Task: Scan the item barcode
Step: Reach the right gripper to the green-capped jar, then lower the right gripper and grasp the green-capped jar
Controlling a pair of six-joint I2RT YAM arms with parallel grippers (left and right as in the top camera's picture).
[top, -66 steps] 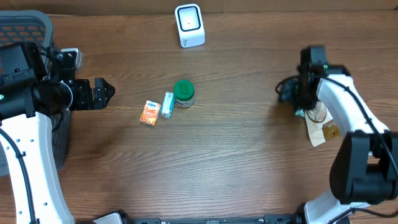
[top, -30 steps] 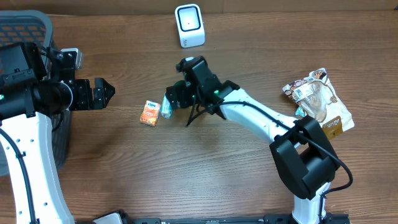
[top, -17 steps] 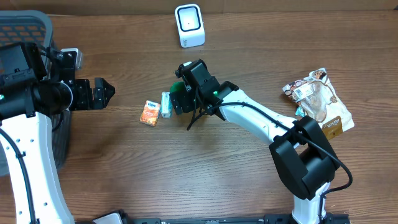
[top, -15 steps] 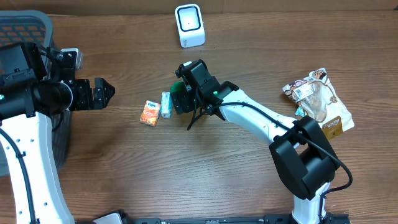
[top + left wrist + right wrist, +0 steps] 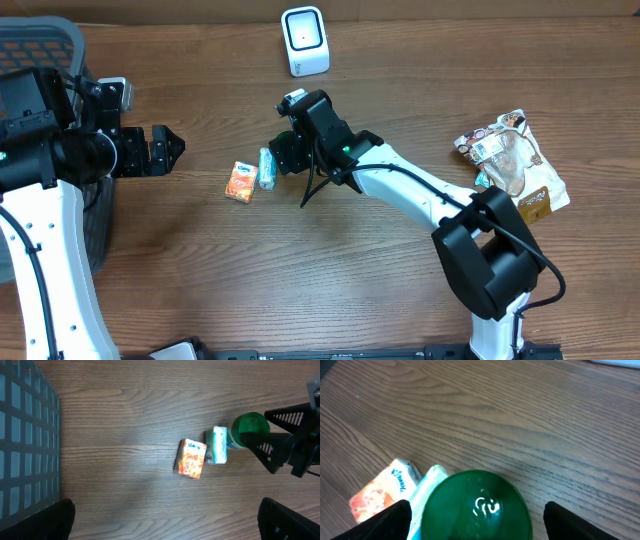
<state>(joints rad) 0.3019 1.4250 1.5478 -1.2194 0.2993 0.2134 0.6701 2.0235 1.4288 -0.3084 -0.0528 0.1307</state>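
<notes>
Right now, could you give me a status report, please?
Left gripper open, empty. Right gripper astride green-lidded jar, grip unclear. Teal packet close beside jar.

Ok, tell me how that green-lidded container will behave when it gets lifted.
The green-lidded container is round and stands upright, so it would probably roll if tipped. Its lid looks glossy and rigid, so likely firm but somewhat slippery. The teal packet sits right beside it and may shift.
</notes>
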